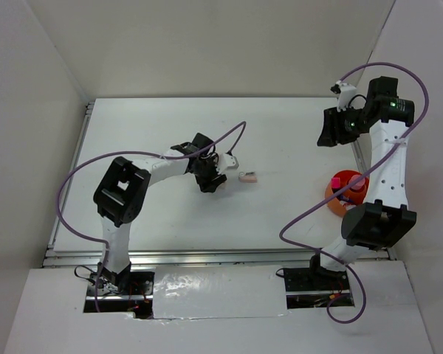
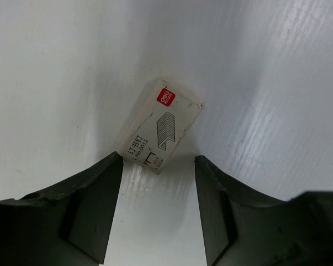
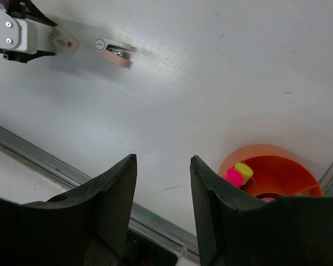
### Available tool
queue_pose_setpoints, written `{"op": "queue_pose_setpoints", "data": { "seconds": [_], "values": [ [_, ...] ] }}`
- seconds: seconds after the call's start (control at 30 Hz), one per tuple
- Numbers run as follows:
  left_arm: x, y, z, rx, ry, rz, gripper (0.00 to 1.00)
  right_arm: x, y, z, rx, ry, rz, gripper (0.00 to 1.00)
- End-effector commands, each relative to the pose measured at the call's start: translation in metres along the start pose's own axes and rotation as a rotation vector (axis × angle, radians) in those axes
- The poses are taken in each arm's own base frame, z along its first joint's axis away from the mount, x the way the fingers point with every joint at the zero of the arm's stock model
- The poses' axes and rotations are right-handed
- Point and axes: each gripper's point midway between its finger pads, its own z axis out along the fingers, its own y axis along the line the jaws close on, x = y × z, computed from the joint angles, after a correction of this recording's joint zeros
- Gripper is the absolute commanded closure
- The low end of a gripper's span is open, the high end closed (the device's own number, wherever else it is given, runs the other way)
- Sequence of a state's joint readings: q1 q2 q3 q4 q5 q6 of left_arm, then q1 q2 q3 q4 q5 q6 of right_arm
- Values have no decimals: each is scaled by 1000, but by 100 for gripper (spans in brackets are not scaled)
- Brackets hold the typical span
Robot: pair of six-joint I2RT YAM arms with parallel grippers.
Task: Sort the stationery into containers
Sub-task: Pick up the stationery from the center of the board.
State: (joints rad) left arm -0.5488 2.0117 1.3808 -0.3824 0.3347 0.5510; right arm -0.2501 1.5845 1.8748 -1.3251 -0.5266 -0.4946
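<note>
Staple box [image 2: 162, 124]: red "deli" logo, "No.0012" printed, seen just ahead of left pincer [image 2: 159, 159]
Left pincer: spread, nothing gripped
Right pincer [image 3: 163, 159]: spread too, empty

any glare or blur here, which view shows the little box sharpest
left wrist: small white cardboard box with red logo sharp, print legible; right wrist: same box tiny, soft; round orange plastic cup crisp; top external: glare on glossy front strip

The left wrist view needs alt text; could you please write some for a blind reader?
A small white staple box lies on the white table, its near end just between the tips of the open left gripper, not clamped.
</note>
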Motion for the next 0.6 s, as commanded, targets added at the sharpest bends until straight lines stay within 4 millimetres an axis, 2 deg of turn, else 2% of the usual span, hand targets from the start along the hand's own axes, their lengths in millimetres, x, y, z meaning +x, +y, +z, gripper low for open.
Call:
{"op": "queue_pose_setpoints", "data": {
  "seconds": [0.0,0.1,0.13,0.3,0.43,0.57],
  "values": [
    [-14,-2,-1,-29,-49,69,33,22,33,-1,-127,73,96,49],
    [-20,-3,-3,-36,-75,97,29,25,39,3,-162,79,125,47],
    [-20,-3,-2,-42,-75,106,23,25,41,3,-171,80,130,46],
    [-25,-2,0,-60,-74,138,17,27,44,5,-178,87,134,41],
    [-29,-1,-1,-72,-82,219,15,28,44,5,-178,91,136,40],
    [-31,-8,-2,-38,-93,295,18,29,44,6,-180,94,140,40]
  ]
}}
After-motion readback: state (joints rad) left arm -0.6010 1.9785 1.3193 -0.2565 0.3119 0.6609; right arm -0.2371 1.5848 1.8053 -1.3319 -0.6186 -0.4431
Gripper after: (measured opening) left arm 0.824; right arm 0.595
